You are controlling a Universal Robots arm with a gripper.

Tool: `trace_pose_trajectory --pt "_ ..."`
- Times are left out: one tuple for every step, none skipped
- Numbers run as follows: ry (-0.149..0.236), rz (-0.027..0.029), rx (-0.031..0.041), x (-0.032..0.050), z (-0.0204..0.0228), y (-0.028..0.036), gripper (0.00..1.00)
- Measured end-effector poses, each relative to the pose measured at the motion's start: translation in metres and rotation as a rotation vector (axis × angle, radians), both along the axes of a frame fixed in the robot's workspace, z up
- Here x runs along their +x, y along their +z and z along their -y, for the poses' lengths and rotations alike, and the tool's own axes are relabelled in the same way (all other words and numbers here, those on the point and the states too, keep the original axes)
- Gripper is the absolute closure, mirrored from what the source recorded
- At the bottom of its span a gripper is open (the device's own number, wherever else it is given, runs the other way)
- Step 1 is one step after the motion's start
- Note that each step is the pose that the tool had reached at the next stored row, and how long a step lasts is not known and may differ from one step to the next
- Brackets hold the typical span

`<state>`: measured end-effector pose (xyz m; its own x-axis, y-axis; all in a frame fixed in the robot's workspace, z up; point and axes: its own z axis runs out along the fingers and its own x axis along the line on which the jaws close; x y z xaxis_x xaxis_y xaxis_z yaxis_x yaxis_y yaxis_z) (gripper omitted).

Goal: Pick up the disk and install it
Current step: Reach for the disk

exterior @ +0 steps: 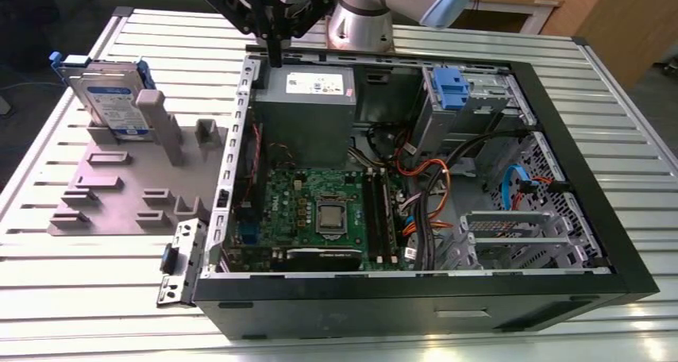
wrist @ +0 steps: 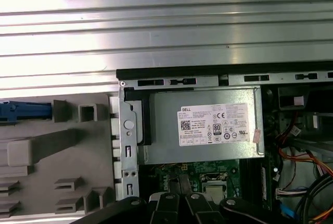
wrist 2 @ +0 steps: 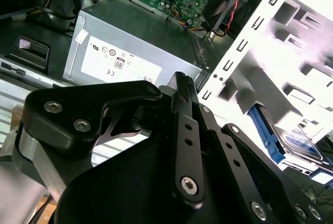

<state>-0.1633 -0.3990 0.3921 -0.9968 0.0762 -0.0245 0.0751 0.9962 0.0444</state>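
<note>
Disk [exterior: 109, 98] upright in holder [exterior: 111, 194] | hand [exterior: 275, 59] over case [exterior: 593, 211] rim, well apart

The black, silver-screwed claw [exterior: 275, 54] joins a silver arm [exterior: 358, 25] with a pale-blue cap [exterior: 450, 3].

Even bright light with glare streaking the ribbed table [wrist: 156, 26] (the computer case [exterior: 580, 163] sits darker inside).
</note>
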Motion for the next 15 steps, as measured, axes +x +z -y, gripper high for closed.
trace_pose_trajectory --pt "0.000 -0.0001 0.0000 -0.0008 0.0000 0.0000 0.89" --pt "0.000 -0.0001 -0.0001 -0.0016 0.0000 0.0000 0.89" --pt "0.000 0.0000 0.0000 -0.0025 0.0000 0.0000 0.89" --pt "0.000 0.0000 0.0000 -0.0033 0.0000 0.0000 0.89" --pt "0.000 -0.0001 0.0000 -0.0042 0.0000 0.0000 0.89" --pt "0.000 0.0000 0.0000 -0.0050 0.0000 -0.0001 0.89" --pt "0.000 0.0001 0.0001 -0.0057 0.0000 -0.0001 0.89" --pt "0.000 0.0000 0.0000 -0.0065 0.0000 -0.0001 0.89" --pt "0.000 0.0000 0.0000 -0.0073 0.0000 -0.0001 0.89" --pt "0.000 0.0000 0.0000 -0.0081 0.0000 -0.0002 0.89" --pt "0.000 -0.0001 -0.0001 -0.0088 0.0000 -0.0002 0.89" --pt "0.000 0.0000 -0.0001 -0.0097 0.0000 -0.0002 0.89" --pt "0.000 0.0000 0.0000 -0.0105 0.0000 -0.0002 0.89" --pt "0.000 -0.0001 -0.0001 -0.0112 0.0000 -0.0002 0.89" --pt "0.000 0.0000 0.0000 -0.0120 0.0000 -0.0003 0.89"
